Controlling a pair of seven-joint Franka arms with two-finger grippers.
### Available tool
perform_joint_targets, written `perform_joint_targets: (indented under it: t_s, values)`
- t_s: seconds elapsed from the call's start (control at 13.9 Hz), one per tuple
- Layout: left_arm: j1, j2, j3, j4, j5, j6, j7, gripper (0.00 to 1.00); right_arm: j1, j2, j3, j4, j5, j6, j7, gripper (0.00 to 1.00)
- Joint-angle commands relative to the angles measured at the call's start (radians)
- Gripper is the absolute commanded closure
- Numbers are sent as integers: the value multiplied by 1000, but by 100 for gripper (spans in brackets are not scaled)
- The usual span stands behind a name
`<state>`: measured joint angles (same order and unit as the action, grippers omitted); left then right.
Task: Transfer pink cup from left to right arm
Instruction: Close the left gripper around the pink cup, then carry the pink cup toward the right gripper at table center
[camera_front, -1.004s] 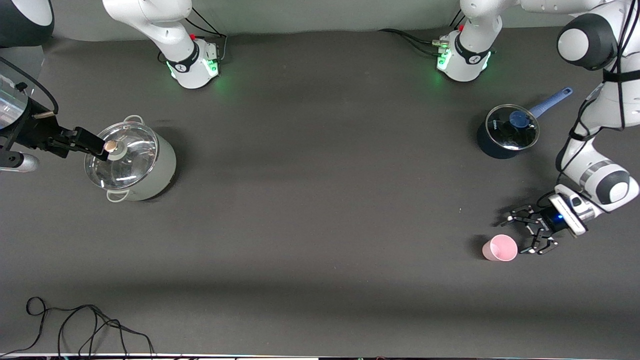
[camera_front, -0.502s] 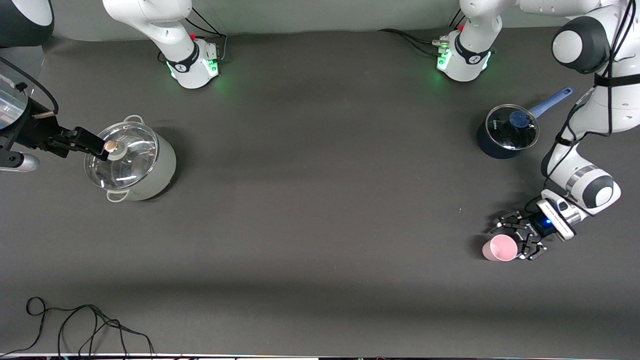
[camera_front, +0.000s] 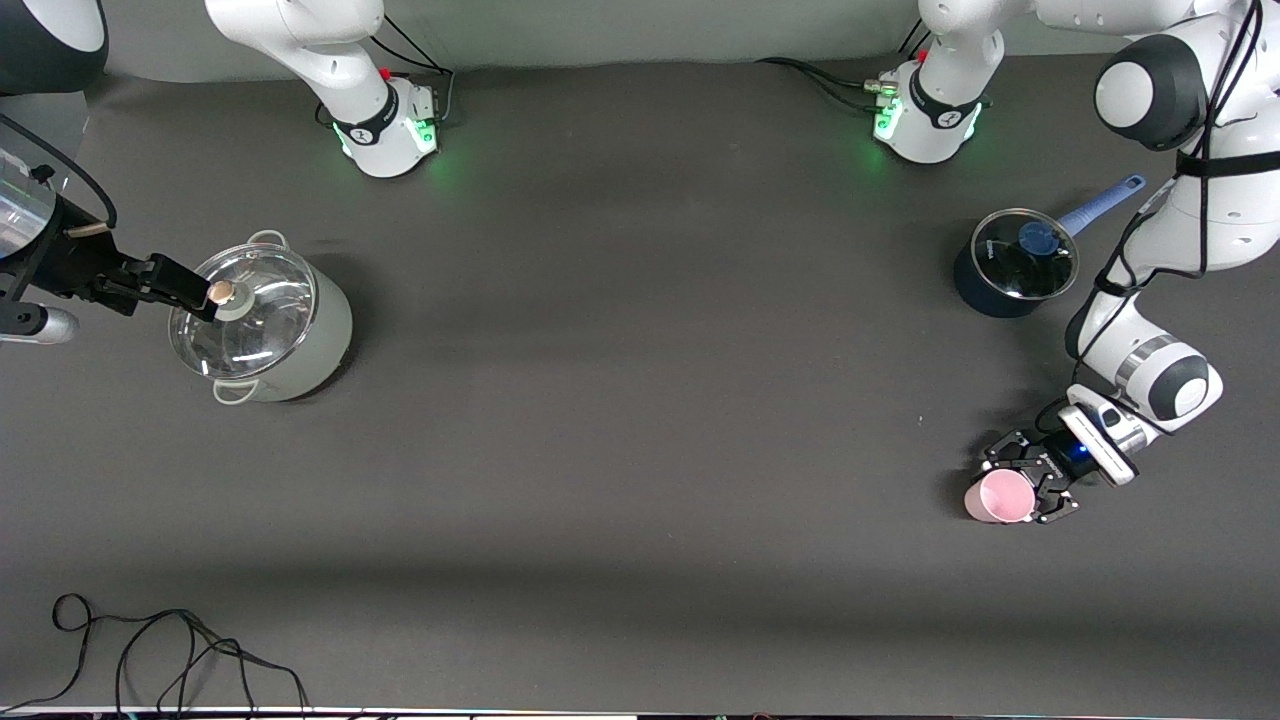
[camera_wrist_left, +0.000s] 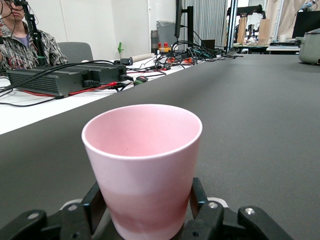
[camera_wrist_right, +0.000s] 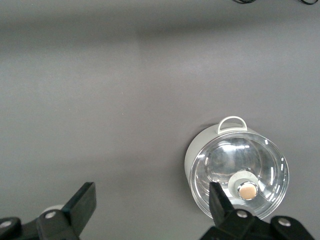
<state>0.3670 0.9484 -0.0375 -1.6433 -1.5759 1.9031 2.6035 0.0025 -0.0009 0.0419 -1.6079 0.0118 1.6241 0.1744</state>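
Empty pink cup (camera_front: 1001, 496) upright btwn wide left gripper (camera_front: 1022, 478) fingers, right gripper (camera_front: 185, 287) wide over lidded pot (camera_front: 262, 322).

No lettering, brand, number or sign can be read anywhere; a small white mark on the dark blue saucepan (camera_front: 1003, 272) is too small to make out.

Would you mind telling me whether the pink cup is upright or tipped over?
Upright. The pink cup stands on the table with its open mouth facing up, between the left gripper fingers; its inside looks empty.
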Motion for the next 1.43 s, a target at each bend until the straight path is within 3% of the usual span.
perform_joint_targets:
  t_s: [0.0,0.22,0.43,0.93,1.36]
  values:
    - [-6,0,1,-12,-35,11,32,39,-1,4,-2,20,-4,-21,-15,0]
    - [-11,-16,-18,-30,-70,25,23,41,-1,4,-2,20,-4,-23,-15,0]
    - [-3,-107,-126,-120,-139,167,23,45,-1,4,-2,20,-4,-23,-15,0]
    - [-5,-344,-566,-269,-478,693,23,47,-1,2,-5,29,46,-50,215,0]
    - [-8,-486,-924,-283,-677,980,21,47,83,29,7,129,89,-182,575,0]
